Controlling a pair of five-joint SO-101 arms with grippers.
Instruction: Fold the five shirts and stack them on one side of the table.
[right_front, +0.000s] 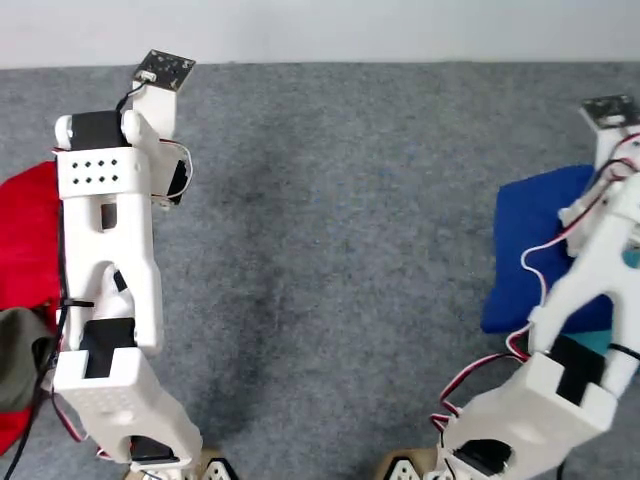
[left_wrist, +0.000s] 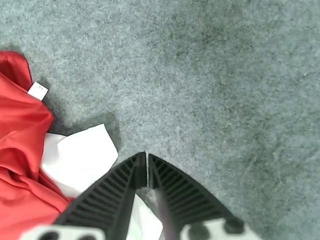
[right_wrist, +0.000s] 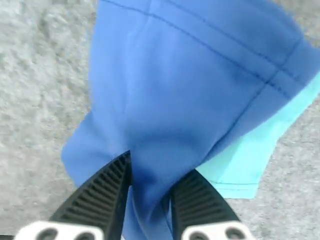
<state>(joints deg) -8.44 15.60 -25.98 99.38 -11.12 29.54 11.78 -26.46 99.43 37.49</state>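
Observation:
A red shirt (right_front: 25, 230) lies crumpled at the table's left edge, with a white shirt (left_wrist: 80, 155) poking out from under the red shirt (left_wrist: 20, 150). My left gripper (left_wrist: 147, 170) hangs shut and empty over the grey mat beside the white cloth. At the right edge lies a blue shirt (right_front: 525, 250) on top of a light teal shirt (right_front: 598, 342). My right gripper (right_wrist: 150, 180) is shut on a bunched fold of the blue shirt (right_wrist: 190, 75), and the teal shirt (right_wrist: 250, 160) peeks out beneath it.
An olive garment (right_front: 20, 360) lies at the lower left, partly under the left arm's base. The grey mat (right_front: 340, 260) stretches bare between the two arms. A pale wall runs along the far edge.

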